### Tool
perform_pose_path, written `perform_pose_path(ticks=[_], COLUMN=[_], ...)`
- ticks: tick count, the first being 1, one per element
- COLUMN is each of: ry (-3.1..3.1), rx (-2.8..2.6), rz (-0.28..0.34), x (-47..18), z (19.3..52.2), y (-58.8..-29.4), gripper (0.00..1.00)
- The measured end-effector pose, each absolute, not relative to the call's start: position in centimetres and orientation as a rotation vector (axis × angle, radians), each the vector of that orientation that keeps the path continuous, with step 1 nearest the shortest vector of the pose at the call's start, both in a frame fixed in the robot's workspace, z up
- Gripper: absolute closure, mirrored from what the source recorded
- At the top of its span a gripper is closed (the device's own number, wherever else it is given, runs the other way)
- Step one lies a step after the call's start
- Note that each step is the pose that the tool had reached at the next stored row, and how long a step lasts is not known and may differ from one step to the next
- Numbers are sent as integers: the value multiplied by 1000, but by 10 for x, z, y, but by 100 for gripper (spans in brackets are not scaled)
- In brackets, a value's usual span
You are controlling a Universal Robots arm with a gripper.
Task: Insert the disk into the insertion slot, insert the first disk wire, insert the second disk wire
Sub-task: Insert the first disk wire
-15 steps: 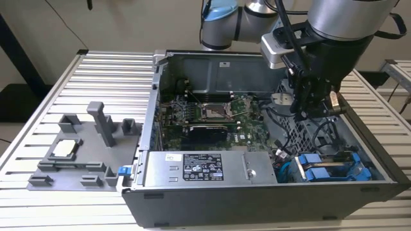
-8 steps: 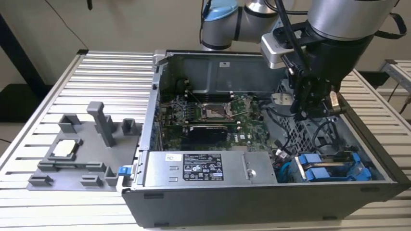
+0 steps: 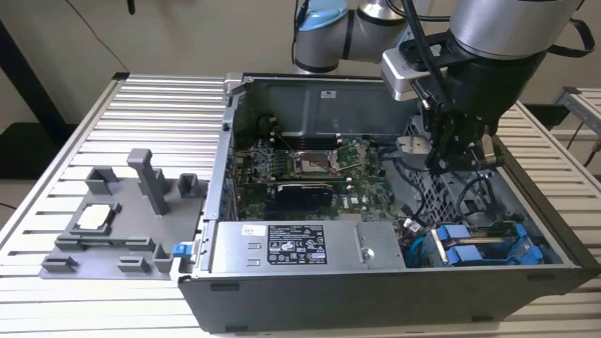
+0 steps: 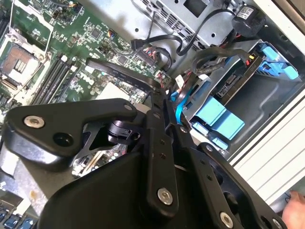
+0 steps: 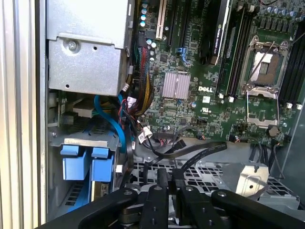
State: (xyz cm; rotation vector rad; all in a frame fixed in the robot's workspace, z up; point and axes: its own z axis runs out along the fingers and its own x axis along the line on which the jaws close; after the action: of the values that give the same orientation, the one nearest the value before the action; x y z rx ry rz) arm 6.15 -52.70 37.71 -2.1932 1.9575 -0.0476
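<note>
Slatted counter [image 3: 56, 141] carries the open computer case [image 3: 376, 296]. The insertion slot [image 3: 524, 248] sits in the case corner at the exterior view's right, blue rails showing. The disk [image 4: 234, 85] looks seated in it, largely masked by blue tabs. Claw [image 5: 170, 172] hangs over the perforated cage [image 5: 214, 172], narrow, apparently pinched on a black disk wire [image 5: 205, 151]. Wire judged light, limp, a bit springy; best held just behind its plug. Plug and grip point are hidden by the fingers.
</note>
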Motion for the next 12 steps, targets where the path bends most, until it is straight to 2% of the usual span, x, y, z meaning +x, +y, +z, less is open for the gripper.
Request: perform_pose_path(ticks=[7, 12], ry=[1958, 1975], rx=[-2193, -2207], rz=[-48, -12], x=[62, 66], z=[377, 377], y=[-527, -534], gripper=[85, 85])
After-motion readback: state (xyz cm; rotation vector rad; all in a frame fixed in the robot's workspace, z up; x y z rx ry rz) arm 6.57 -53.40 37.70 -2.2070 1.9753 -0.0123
